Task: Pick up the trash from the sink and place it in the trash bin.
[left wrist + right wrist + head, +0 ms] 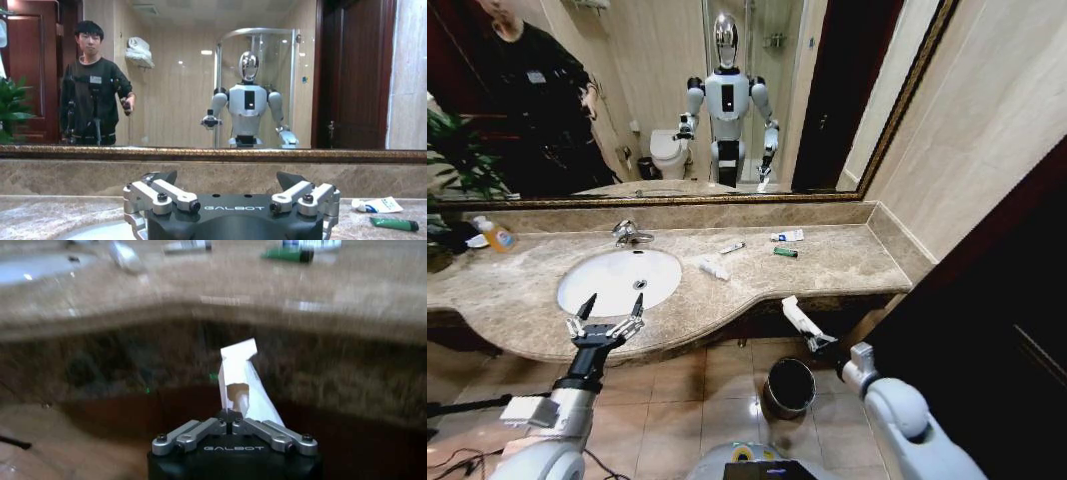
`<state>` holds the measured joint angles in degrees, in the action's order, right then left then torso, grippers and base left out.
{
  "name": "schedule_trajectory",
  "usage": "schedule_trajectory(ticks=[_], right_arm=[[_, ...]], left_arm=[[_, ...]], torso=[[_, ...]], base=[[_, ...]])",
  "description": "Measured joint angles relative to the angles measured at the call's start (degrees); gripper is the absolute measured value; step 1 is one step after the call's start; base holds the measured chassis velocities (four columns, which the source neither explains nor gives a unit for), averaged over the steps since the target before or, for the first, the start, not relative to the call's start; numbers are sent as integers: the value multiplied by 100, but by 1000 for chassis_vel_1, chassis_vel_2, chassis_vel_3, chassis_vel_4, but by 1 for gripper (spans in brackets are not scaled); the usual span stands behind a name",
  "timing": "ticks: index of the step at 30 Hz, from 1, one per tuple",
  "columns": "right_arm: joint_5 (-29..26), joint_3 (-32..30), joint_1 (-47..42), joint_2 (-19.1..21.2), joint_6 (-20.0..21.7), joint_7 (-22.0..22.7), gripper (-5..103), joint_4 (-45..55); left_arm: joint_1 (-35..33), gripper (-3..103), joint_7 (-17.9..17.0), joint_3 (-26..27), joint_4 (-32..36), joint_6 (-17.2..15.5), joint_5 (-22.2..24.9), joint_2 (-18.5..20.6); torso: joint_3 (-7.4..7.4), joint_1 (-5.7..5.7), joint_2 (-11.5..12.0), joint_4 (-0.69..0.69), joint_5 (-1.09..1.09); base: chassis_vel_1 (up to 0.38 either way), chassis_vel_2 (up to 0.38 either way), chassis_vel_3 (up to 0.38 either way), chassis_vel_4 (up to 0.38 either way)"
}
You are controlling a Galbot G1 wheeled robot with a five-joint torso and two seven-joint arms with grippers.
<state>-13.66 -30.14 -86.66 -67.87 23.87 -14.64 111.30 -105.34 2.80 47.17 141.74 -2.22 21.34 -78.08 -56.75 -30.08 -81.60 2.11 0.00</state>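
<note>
The white sink with its chrome tap is set in the beige marble counter. My left gripper hovers open at the sink's front rim, its open fingers spread with nothing between them. My right gripper is shut on a folded white paper wrapper below the counter's edge, above and a little right of the dark trash bin on the floor. In the right wrist view the wrapper sticks up from the shut gripper. More trash lies on the counter: a white piece, a thin tube, a white tube and a green piece.
An orange-liquid bottle stands at the counter's back left beside a plant. A large mirror backs the counter. A dark door stands to the right of the bin. The floor is tiled.
</note>
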Motion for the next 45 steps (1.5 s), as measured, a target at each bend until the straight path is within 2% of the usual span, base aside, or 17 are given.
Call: schedule_trajectory(ticks=[3,11,21,23,38,45], right_arm=[[209,23,149,-156,-44,-98,0,-523],[445,11,367,-257,-224,-330,0,-1230],[1138,-6,949,-770,-1031,-301,0,-2957],[1221,-40,1025,-851,-1077,-288,0,-3193],[1467,-81,1276,-1433,-1322,-202,0,-4025],[1607,-114,1358,-1528,-1371,-150,0,-4287]], left_arm=[[0,100,0,0,0,0,0,0],[0,100,0,0,0,0,0,0],[0,100,0,0,0,0,0,0],[0,100,0,0,0,0,0,0],[0,100,0,0,0,0,0,0],[0,100,0,0,0,0,0,0]], torso=[[0,0,0,0,0],[0,0,0,0,-1],[0,-1,0,0,0],[0,-1,0,0,-1],[0,-1,0,0,0],[0,-1,0,0,-1]], base=[[0,0,0,0],[0,0,0,0],[0,0,0,0],[0,0,0,0],[0,0,0,0],[0,0,0,0]])
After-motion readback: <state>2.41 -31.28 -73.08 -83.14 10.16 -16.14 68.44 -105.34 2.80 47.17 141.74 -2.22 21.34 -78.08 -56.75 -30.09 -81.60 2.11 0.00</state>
